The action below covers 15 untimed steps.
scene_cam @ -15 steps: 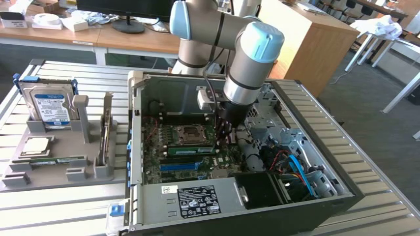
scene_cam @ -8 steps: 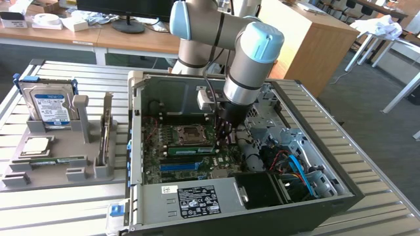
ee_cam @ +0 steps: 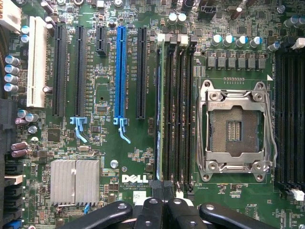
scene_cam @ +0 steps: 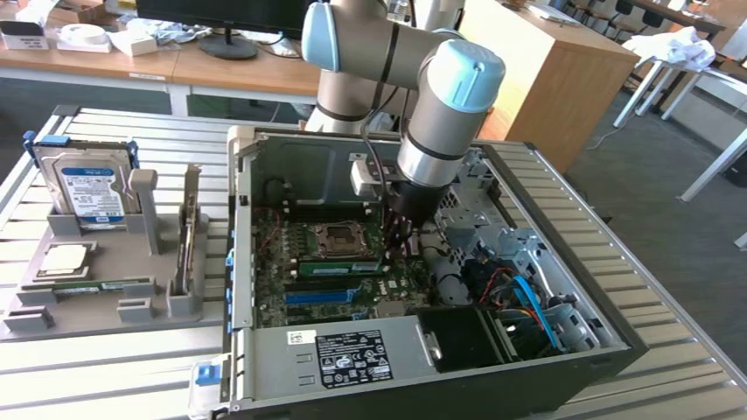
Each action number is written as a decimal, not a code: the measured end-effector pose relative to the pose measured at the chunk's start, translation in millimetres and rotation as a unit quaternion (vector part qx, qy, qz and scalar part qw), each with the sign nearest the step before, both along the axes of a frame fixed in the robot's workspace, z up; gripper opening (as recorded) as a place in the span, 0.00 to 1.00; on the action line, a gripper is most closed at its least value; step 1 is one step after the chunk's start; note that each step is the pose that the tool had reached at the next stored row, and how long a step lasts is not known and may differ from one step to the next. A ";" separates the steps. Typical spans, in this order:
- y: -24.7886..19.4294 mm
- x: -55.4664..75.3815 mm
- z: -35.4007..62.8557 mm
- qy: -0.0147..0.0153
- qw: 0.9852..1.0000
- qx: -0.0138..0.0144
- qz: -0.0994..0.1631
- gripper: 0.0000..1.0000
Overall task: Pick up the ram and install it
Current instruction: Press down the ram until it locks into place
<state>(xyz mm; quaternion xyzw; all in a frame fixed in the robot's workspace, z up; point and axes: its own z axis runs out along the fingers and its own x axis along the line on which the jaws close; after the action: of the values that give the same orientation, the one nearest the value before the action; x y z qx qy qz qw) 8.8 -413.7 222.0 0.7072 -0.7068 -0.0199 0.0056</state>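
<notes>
Ram, a long thin green circuit-board stick (scene_cam: 338, 266), stands on edge in a memory slot of the green motherboard (scene_cam: 306, 293) in the exterior view, just beside the square metal-framed processor socket (scene_cam: 336, 238). The board lies inside an open grey and black computer case (scene_cam: 350, 359) on a slatted metal table (scene_cam: 105, 376). The silver and light-blue robot arm (scene_cam: 450, 105) reaches down into the case, and its black gripper (scene_cam: 401, 236) hangs over the end of the ram towards the exterior view's right. To the exterior view's left of the case, a grey moulded holder (scene_cam: 111, 262) carries an upright hard drive with a blue and white label (scene_cam: 91, 191), a square silver chip (scene_cam: 65, 256) and a flat green strip (scene_cam: 100, 286).

In the wrist view, the ram (ee_cam: 160, 114) shows as a thin edge seated in the outermost of four parallel black memory slots, on the side facing the long blue expansion slot (ee_cam: 120, 71); the empty socket (ee_cam: 236, 130) lies on the other side of those slots. The gripper (ee_cam: 161, 192) is clenched, its dark fingers (ee_cam: 151, 202) pressed together over the ram's near end. Whether they touch it, I cannot tell.
</notes>
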 end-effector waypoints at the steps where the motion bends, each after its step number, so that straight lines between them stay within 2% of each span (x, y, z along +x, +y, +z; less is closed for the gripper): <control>1: 0.0 0.0 0.1 0.000 1.000 0.000 0.000 0.10; 6: 0.0 0.0 4.9 0.000 1.000 0.000 0.000 0.10; 15: 0.0 0.0 20.4 0.001 1.000 0.000 0.000 0.10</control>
<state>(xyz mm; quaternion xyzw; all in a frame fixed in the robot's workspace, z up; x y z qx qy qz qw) 8.8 -413.7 242.4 0.7071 -0.7068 -0.0210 0.0065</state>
